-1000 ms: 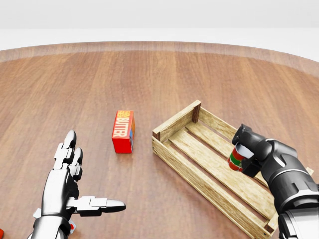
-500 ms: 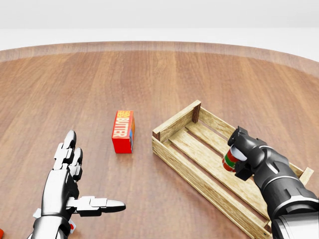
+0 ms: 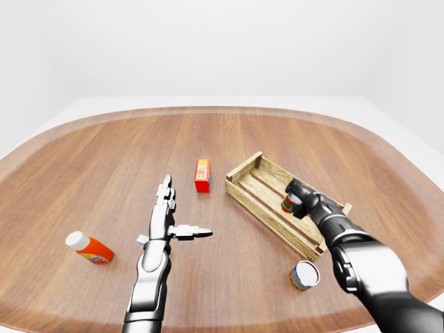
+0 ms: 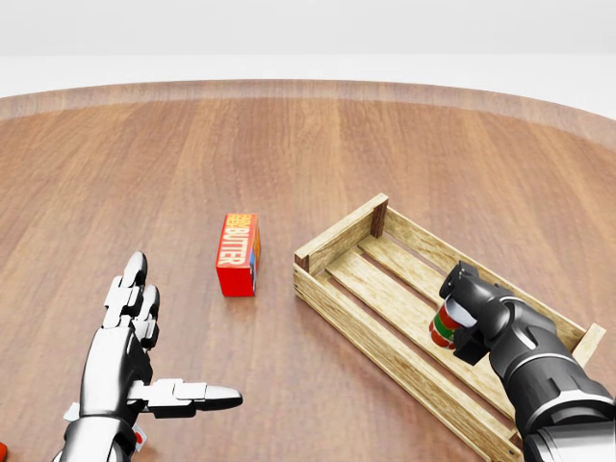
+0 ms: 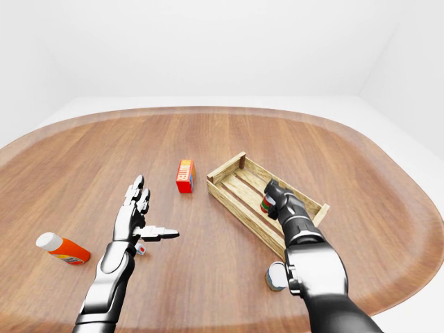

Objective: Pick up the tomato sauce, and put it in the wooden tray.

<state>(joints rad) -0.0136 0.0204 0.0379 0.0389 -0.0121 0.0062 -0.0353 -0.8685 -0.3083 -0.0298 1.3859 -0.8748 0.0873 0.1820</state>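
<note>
Lower than a second ago, the right hand (image 4: 460, 313) has carried the tomato sauce (image 4: 444, 325) down between the walls of the wooden tray (image 4: 352, 319), its fingers closed round the can, which sits tilted just over the slats; whether it touches them cannot be told. Left of that hand, beyond the tray's corner, stands a red butter box (image 4: 238, 254). Nearer the robot than the right hand lies a tin can (image 3: 304, 275) on the table (image 3: 104, 159). Far to the left the left hand (image 4: 135, 332) hovers with fingers spread wide, holding nothing, an orange bottle (image 3: 89, 248) lying left of it
</note>
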